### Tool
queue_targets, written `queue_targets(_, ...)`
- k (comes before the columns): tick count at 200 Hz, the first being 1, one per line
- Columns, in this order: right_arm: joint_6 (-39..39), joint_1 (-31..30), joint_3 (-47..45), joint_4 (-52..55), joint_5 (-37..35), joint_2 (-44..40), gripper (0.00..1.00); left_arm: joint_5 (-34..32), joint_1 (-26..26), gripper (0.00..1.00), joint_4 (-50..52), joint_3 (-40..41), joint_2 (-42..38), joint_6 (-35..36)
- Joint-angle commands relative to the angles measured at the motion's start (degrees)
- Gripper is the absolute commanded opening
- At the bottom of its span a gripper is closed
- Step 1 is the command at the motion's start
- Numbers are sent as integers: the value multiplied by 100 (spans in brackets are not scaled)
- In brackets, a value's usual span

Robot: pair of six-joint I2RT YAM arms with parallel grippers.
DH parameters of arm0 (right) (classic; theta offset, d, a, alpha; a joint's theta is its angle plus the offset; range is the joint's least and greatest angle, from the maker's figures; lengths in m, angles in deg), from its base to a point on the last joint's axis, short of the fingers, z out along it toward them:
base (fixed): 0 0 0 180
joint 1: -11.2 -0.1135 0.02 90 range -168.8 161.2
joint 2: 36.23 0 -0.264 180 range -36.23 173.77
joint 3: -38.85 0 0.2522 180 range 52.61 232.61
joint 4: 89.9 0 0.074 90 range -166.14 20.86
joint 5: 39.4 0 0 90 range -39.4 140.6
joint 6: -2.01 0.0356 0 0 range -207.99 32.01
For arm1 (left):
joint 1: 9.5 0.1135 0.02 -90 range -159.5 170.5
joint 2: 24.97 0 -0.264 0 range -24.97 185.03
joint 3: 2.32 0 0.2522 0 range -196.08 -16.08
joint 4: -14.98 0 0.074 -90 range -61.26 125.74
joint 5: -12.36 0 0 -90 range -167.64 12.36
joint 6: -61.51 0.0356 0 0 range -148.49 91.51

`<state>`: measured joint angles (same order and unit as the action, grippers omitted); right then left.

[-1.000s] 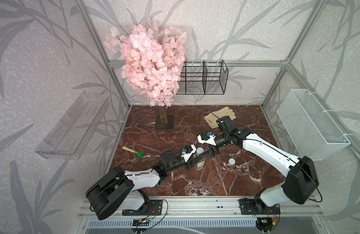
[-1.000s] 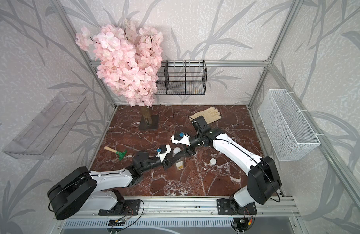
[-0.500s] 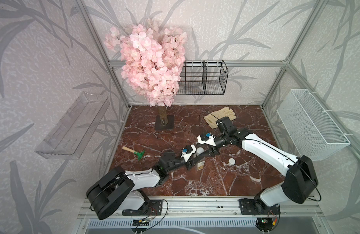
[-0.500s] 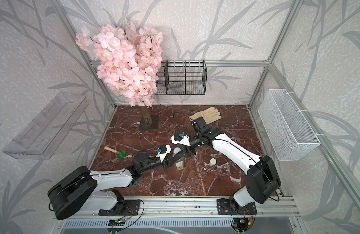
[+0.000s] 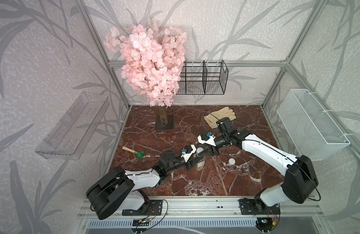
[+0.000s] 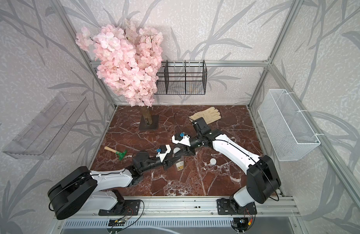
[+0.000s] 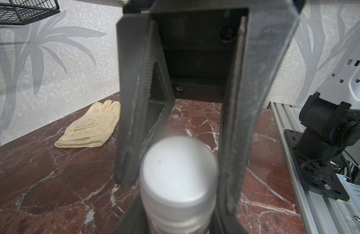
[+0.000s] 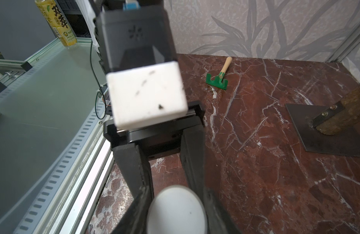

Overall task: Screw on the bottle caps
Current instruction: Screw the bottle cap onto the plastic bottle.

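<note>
My left arm (image 5: 142,178) lies low, left tool (image 5: 196,161) clamped on the bottle (image 5: 201,165). My right arm (image 5: 264,154) reaches in from the right, right tool (image 5: 202,154) pinched on its cap (image 5: 199,150).

You see a clear bottle (image 5: 200,165) with a yellow-white label, upright at mid-desk (image 5: 195,182), a white cap (image 5: 199,151) on its neck. A loose cap (image 5: 231,161) lies flat on the desk nearby.
</note>
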<state>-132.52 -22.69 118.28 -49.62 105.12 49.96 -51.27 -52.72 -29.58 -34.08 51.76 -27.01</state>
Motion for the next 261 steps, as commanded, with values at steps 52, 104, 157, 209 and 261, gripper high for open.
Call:
queue_targets(52,1356,-472,-679,-1056,-1655,-361,24,-304,-15,24,590,93,92,-68)
queue_targets(104,2667,-878,-1260,-2232,-3211,-710,14,-1082,-11,23,769,130,-151,-75)
queue_targets(157,3758,-1649,-1305,-2555,-5053,-798,9,-1595,-17,23,840,173,-286,-146)
queue_targets(209,4786,-2480,-1249,-2618,-6576,-775,6,-2045,-11,23,849,232,-408,-223)
queue_targets(261,5369,-2830,-1159,-2746,-6804,-830,10,-2210,-11,22,914,240,-485,-220)
